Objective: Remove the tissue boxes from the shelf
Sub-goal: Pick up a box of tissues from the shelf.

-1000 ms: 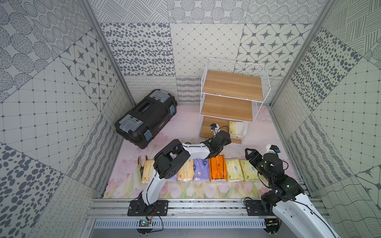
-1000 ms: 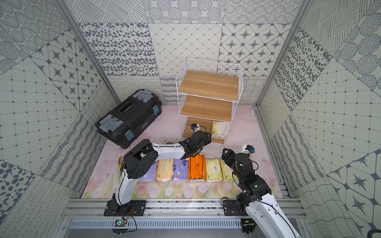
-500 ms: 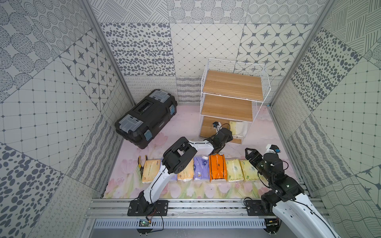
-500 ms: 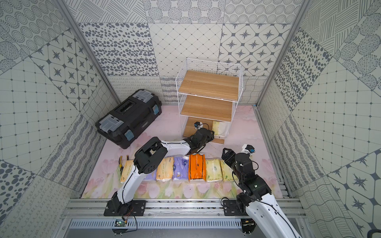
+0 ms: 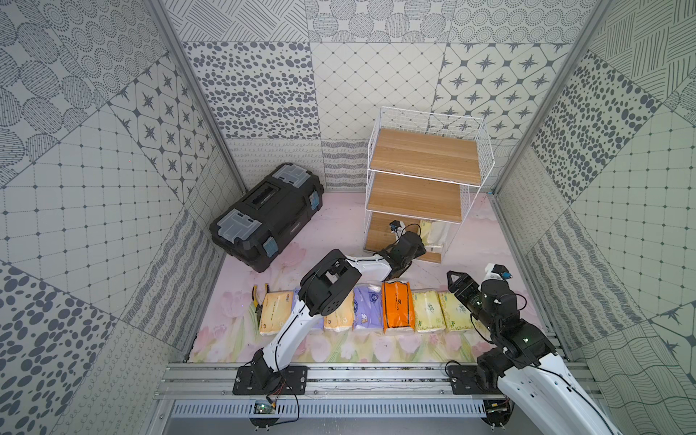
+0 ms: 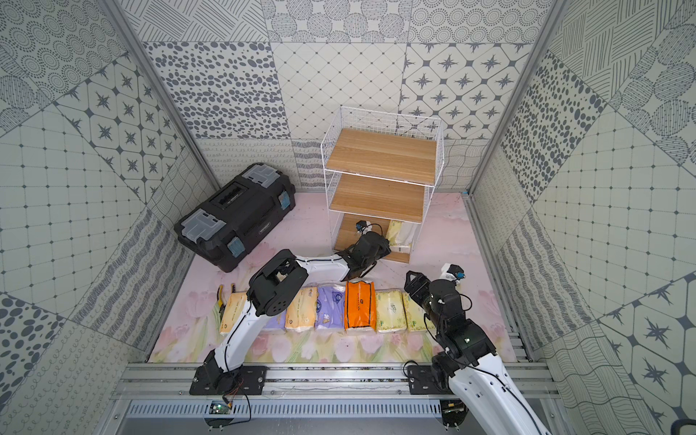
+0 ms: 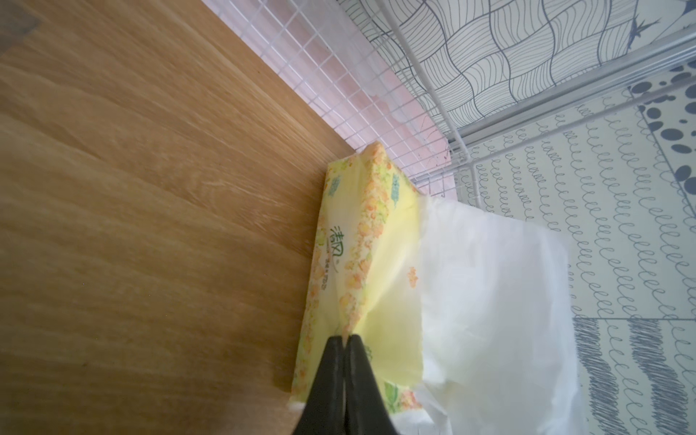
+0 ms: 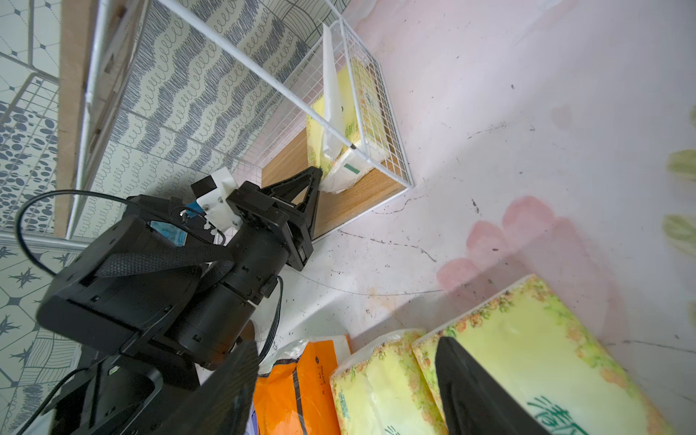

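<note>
1. In both top views: closed on the near end of the yellow-green pack [image 5: 433, 233] [image 6: 401, 233], left gripper [image 5: 421, 244] [image 6: 388, 244]. At the right end of the shelf [image 5: 423, 158] [image 6: 380, 154], bottom board; long axis front to back.
2. Left wrist: pinched shut on the wrapper seam; long axis pointing away toward the wire grid.
3. Right wrist: spread wide and gripping nothing, right gripper [image 8: 348, 344], above the floor row [image 8: 527, 357], long axes side by side, ends toward the shelf.

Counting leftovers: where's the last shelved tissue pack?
Both top views: the tissue pack sits on the shelf's bottom board, right end, pinched by the left gripper.
</note>
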Tool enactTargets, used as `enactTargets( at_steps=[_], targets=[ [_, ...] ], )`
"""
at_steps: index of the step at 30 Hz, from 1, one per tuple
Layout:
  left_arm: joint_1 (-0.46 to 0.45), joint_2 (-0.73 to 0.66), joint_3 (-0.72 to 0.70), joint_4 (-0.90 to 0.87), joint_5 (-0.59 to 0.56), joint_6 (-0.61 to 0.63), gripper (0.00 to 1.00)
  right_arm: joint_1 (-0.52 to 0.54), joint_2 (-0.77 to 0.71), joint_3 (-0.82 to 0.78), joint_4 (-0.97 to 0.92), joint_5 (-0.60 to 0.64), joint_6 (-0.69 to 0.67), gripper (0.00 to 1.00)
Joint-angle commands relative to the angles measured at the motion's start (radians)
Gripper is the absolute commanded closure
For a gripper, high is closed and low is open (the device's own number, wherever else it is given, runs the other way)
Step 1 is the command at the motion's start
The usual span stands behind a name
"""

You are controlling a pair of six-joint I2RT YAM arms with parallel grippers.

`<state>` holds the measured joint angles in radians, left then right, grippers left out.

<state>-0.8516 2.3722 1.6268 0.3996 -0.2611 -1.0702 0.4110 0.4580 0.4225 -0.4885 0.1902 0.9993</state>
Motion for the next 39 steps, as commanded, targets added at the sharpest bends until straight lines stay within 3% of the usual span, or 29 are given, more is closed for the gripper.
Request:
enactTargets(
  at_steps=[1,12,19,28,39],
  targets=[
    [0.004,-0.058,-0.042,0.05,0.004,0.044,1.0,0.002,-0.003,0.001,0.04,-0.019,0.005,0.22],
    [0.005,-0.271,-0.312,0.105,-0.037,-0.12,1.0,-0.018,0.19,0.007,0.169,-0.172,0.09,0.16],
    [0.006,-0.377,-0.445,0.08,-0.02,-0.267,1.0,-0.072,0.332,-0.046,0.439,-0.288,0.217,0.18],
    [0.004,-0.426,-0.503,0.057,0.026,-0.42,1.0,-0.1,0.538,-0.079,0.71,-0.302,0.324,0.22],
    [0.005,-0.439,-0.516,0.041,0.05,-0.474,1.0,-0.106,0.825,-0.036,0.98,-0.334,0.412,0.23]
  ],
)
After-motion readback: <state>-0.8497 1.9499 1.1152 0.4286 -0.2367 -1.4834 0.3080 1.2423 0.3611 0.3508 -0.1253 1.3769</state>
